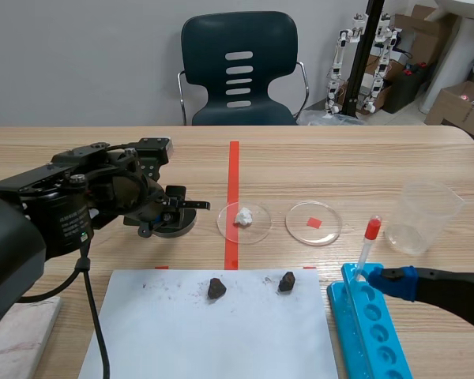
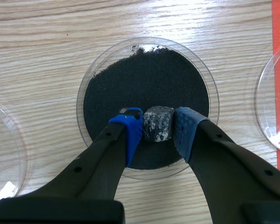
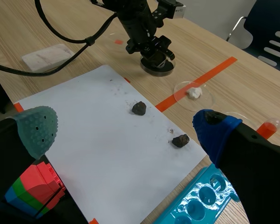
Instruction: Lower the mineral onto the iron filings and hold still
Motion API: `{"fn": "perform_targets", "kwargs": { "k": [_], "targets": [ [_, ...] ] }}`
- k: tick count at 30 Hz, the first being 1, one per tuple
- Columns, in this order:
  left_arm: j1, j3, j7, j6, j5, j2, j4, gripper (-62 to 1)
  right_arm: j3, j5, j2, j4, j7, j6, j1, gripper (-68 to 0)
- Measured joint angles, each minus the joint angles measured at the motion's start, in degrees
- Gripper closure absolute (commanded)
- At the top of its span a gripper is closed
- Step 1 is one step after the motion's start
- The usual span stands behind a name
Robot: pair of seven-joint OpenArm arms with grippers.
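A grey-black speckled mineral [image 2: 157,123] is pinched between the blue pads of my left gripper [image 2: 158,129], which is shut on it. It hangs low over the near part of a clear petri dish [image 2: 85,84] filled with black iron filings [image 2: 147,81]; I cannot tell whether it touches them. In the scene view the left gripper [image 1: 171,215] stands over that dish [image 1: 186,225], left of the red tape line. My right gripper [image 3: 126,133] is open and holds nothing, over the white paper's near right corner, by the blue rack [image 1: 395,282].
Two dark rocks [image 1: 216,287] [image 1: 287,281] lie on the white paper [image 1: 213,339]. A dish with a white lump [image 1: 243,217], an empty dish [image 1: 314,223], a plastic beaker [image 1: 423,217], a blue tube rack [image 1: 371,332] with a red-capped tube [image 1: 369,241] and a white tile [image 1: 20,339] surround it.
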Motion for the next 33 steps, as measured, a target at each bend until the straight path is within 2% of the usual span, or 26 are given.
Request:
{"fn": "perform_targets", "kwargs": {
  "k": [25,33],
  "targets": [
    [-0.02,0.0,0.28,-0.02,-0.02,-0.48,0.0,-13.4,0.0,0.0,0.0,0.0,0.0,0.0,0.0,-60.6],
    [0.44,0.0,1.09,-1.51,0.7,-1.05,1.6,-13.4,0.0,-0.02,0.0,0.0,0.0,0.0,0.0,-60.6]
  ]
}}
